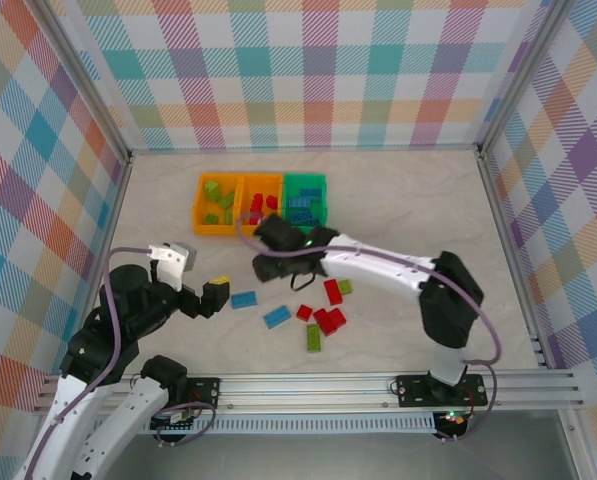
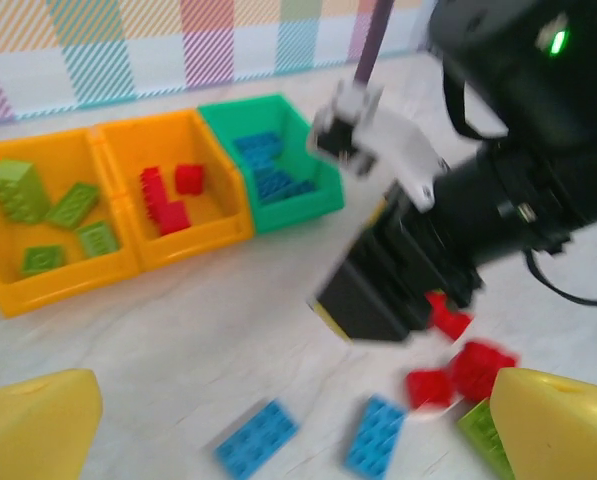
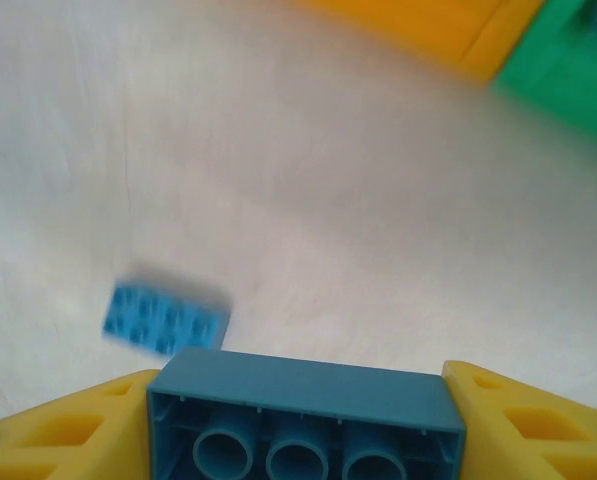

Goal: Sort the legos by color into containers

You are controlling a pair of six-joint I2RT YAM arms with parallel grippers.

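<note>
The right gripper [image 3: 303, 432] clamps a blue brick [image 3: 308, 395] end to end, its long axis running finger to finger, above the tabletop [image 3: 278, 180]. The green bin [image 1: 305, 177] (blue bricks [image 1: 303, 205] already inside) lies at one o'clock from it, nearer this arm. The left gripper [image 2: 298, 410] is spread wide and empty.

**Bins at the back, loose bricks mid-table**

Three joined bins [image 1: 263, 203] sit in the upper middle of the frame. The left orange bin [image 1: 216, 228] holds green bricks, the middle orange bin [image 1: 261, 180] holds red ones, and the green bin [image 1: 305, 179] holds blue ones. Just below them the right gripper [image 1: 266, 266] hangs over the pale table [image 1: 408, 200], its arm reaching in from the lower right. At the centre lie two blue bricks [image 1: 243, 299], several red bricks [image 1: 333, 292] and two green bricks [image 1: 313, 338]. The left gripper [image 1: 216, 292] is just left of the blue pair.
</note>
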